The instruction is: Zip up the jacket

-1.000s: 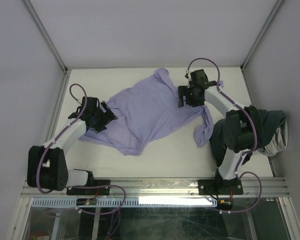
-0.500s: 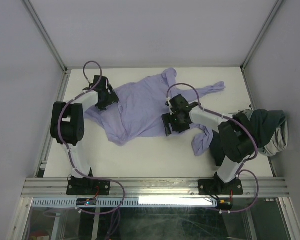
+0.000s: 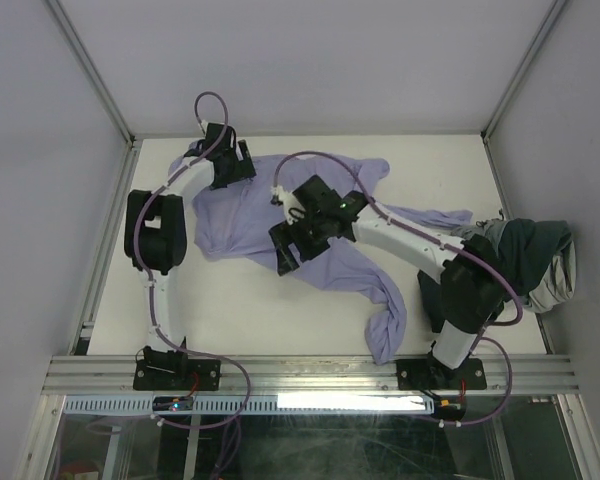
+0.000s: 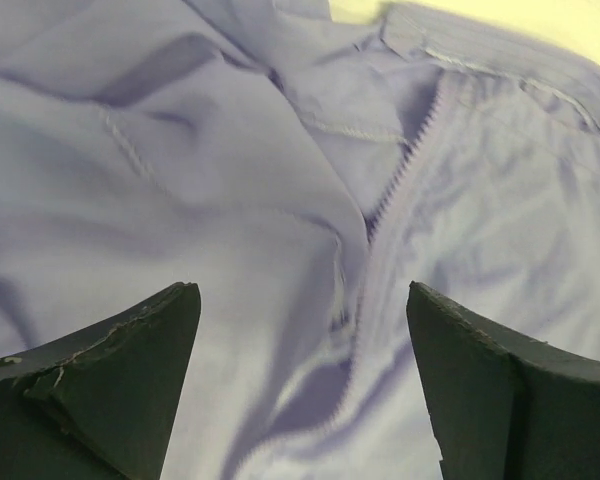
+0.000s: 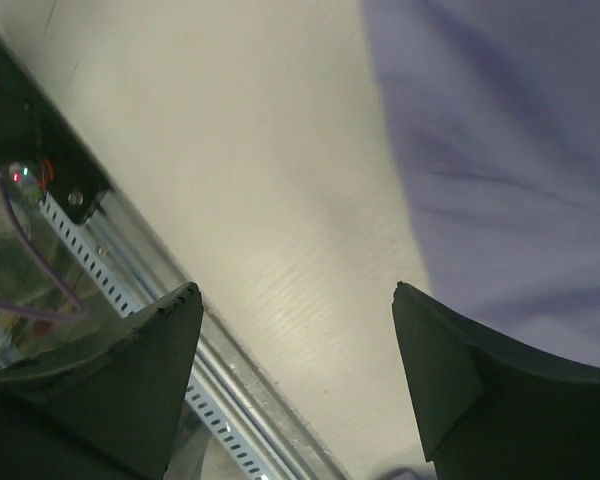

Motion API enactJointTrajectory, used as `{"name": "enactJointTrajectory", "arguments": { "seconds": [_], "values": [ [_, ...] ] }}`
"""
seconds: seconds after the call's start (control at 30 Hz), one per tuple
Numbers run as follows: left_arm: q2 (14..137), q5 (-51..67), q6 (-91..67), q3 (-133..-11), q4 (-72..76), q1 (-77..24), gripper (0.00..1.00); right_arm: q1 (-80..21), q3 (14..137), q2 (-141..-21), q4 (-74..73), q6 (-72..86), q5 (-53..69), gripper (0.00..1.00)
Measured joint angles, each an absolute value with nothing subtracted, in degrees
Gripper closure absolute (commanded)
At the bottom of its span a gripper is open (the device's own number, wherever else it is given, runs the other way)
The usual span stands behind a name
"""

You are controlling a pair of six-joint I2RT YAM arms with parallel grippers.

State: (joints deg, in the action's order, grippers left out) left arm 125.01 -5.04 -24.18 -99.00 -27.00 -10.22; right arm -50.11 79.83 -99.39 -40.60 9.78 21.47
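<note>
The lavender jacket (image 3: 238, 215) lies wrinkled across the middle of the table, one sleeve trailing toward the front right. My left gripper (image 3: 246, 163) is open at the jacket's far left part, close over the fabric. In the left wrist view the jacket (image 4: 180, 150) fills the frame, and its open zipper line (image 4: 385, 240) runs between the jaws of my left gripper (image 4: 300, 290). My right gripper (image 3: 283, 256) is open and empty at the jacket's near edge. In the right wrist view my right gripper (image 5: 295, 290) is over bare table (image 5: 280, 180), with the jacket (image 5: 500, 150) at the right.
A dark grey-green bunched garment (image 3: 536, 260) lies at the right edge beside the right arm's base. Grey walls close in the table on three sides. The metal rail (image 5: 230, 400) at the table's front edge shows in the right wrist view.
The left arm swung up to the far side of the jacket. The right arm reached left across the jacket to its near edge. The jacket shifted, its sleeve now trailing front right.
</note>
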Motion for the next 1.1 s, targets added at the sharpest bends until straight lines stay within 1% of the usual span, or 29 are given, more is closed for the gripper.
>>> {"name": "enactJointTrajectory", "arguments": {
  "seconds": [0.07, 0.13, 0.3, 0.43, 0.53, 0.63, 0.73, 0.77, 0.8, 0.83, 0.87, 0.93, 0.97, 1.0, 1.03, 1.1],
  "values": [
    [121.2, -6.1, -24.4, -96.4, -27.3, -11.0, 0.12, -45.4, 82.9, -99.4, -42.0, 8.0, 22.0, 0.20],
    [114.5, -7.1, -24.8, -91.9, -27.9, -11.3, 0.11, -39.7, 84.8, -99.4, -42.8, 6.7, 21.8, 0.18],
    [95.7, -7.6, -27.3, -81.9, -28.1, -12.1, 0.10, -23.4, 87.5, -100.0, -42.7, 5.6, 20.4, 0.16],
    [83.8, -6.1, -32.1, -72.2, -26.6, -17.5, 0.10, -14.5, 91.1, -105.0, -38.7, 8.4, 19.3, 0.15],
    [80.8, -3.3, -36.2, -64.8, -26.3, -21.6, 0.11, -11.1, 93.6, -110.7, -34.9, 11.7, 17.9, 0.13],
    [80.7, -1.4, -39.7, -57.8, -26.3, -22.5, 0.13, -9.7, 95.9, -116.4, -31.4, 15.1, 16.3, 0.13],
    [81.5, -1.3, -41.2, -54.3, -26.5, -22.4, 0.16, -9.6, 98.5, -121.0, -29.8, 17.0, 15.4, 0.18],
    [82.5, -1.3, -41.4, -54.2, -26.2, -22.4, 0.17, -9.6, 100.1, -123.0, -28.9, 17.8, 15.4, 0.22],
    [83.9, -1.3, -41.4, -54.2, -25.5, -22.4, 0.19, -9.6, 100.9, -124.3, -28.1, 18.2, 15.5, 0.27],
    [85.5, -1.4, -41.4, -54.2, -24.5, -22.4, 0.22, -9.6, 101.6, -125.4, -27.2, 18.7, 15.6, 0.36],
    [87.0, -1.4, -41.4, -54.2, -24.0, -22.4, 0.25, -9.6, 102.0, -126.3, -26.4, 19.2, 15.8, 0.48],
    [91.0, -1.6, -41.0, -54.8, -23.6, -22.0, 0.34, -9.7, 102.1, -127.2, -25.6, 20.2, 16.0, 0.76],
    [92.8, -1.9, -40.7, -55.2, -23.5, -21.6, 0.38, -9.7, 102.1, -127.3, -25.6, 20.2, 16.2, 0.88],
    [94.8, -2.2, -40.2, -55.9, -23.5, -21.2, 0.44, -9.7, 102.1, -127.3, -25.7, 19.9, 16.6, 0.96],
    [96.5, -2.5, -39.7, -56.5, -23.5, -20.7, 0.48, -9.7, 101.8, -127.0, -25.3, 19.9, 17.1, 1.00],
    [99.1, -2.9, -38.6, -59.1, -23.7, -18.8, 0.56, -9.8, 99.2, -125.3, -24.2, 19.8, 18.0, 1.00]
  ]
}}
